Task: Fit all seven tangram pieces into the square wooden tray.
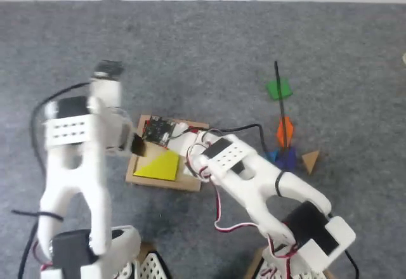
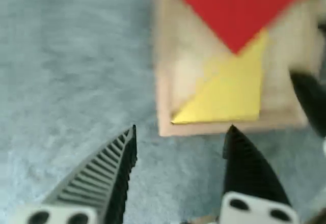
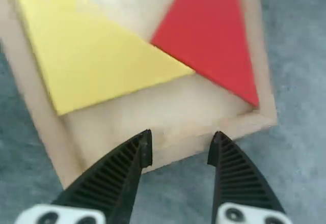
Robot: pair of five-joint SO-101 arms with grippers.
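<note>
Work surface: grey carpet (image 1: pixel 209 57).

The square wooden tray (image 1: pixel 158 181) lies between the two arms. The left arm (image 1: pixel 76 165) stands at one side of it. The right arm (image 1: pixel 254 184) reaches over the other side.

Tray contents: a large yellow triangle (image 1: pixel 160 165) and a large red triangle (image 3: pixel 211 35). They meet along an edge, and bare wood shows beside them.

Left gripper (image 2: pixel 182 128): jaws spread wide, nothing held, over the carpet just outside the tray rim.

Right gripper (image 3: pixel 182 132): jaws apart, nothing held, above the tray rim near the red triangle's corner.

Loose pieces, well apart from the tray on the right arm's side:
- green square (image 1: pixel 279 89)
- orange piece (image 1: pixel 285 130)
- purple piece (image 1: pixel 289 159)
- blue piece (image 1: pixel 273 156)
- tan triangle (image 1: pixel 309 160)

Step in hand, as judged: two of seven pieces are seated and neither gripper is loaded. The next move calls for the right arm to swing out to the loose group and grip one piece across its edges.

Limits of view:
- The right arm's wrist covers part of the tray in the high view.
- A black cable (image 1: pixel 279 101) crosses the loose group.
- The blue and purple shapes cannot be made out.
</note>
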